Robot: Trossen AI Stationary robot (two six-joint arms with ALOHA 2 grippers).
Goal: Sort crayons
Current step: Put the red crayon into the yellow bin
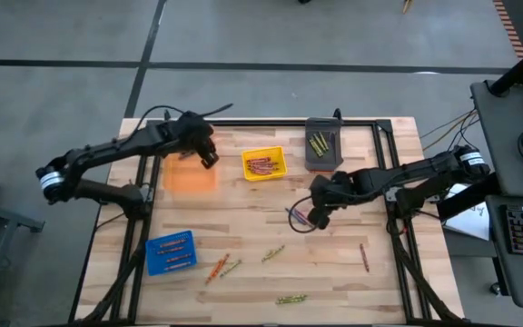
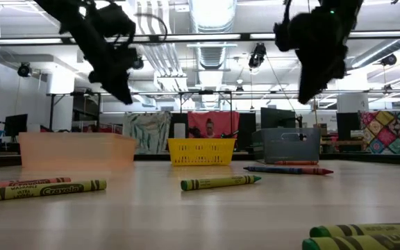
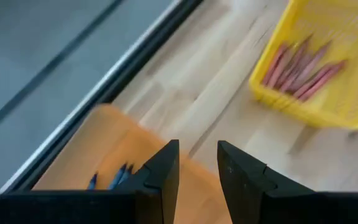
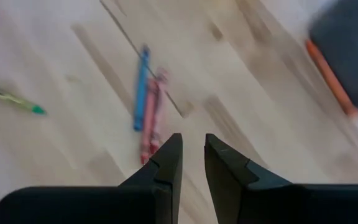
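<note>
Counting bins: four on the table — an orange bin upper left, a yellow bin upper centre, a grey bin upper right of centre, a blue bin lower left.
Yellow bin contents: several reddish crayons; exact number cannot be told.
Grey bin contents: a few olive-yellow crayons.
Blue bin contents: about three orange-red crayons.
Orange bin contents: three blue crayons seen from the left wrist.
Loose crayons: roughly eight across the lower half of the overhead frame; a blue and two red ones lie at centre right.
Left gripper: above the orange bin's edge, fingers slightly apart, nothing between them.
Right gripper: raised over the blue and red crayons, fingers a narrow gap apart, empty.
</note>
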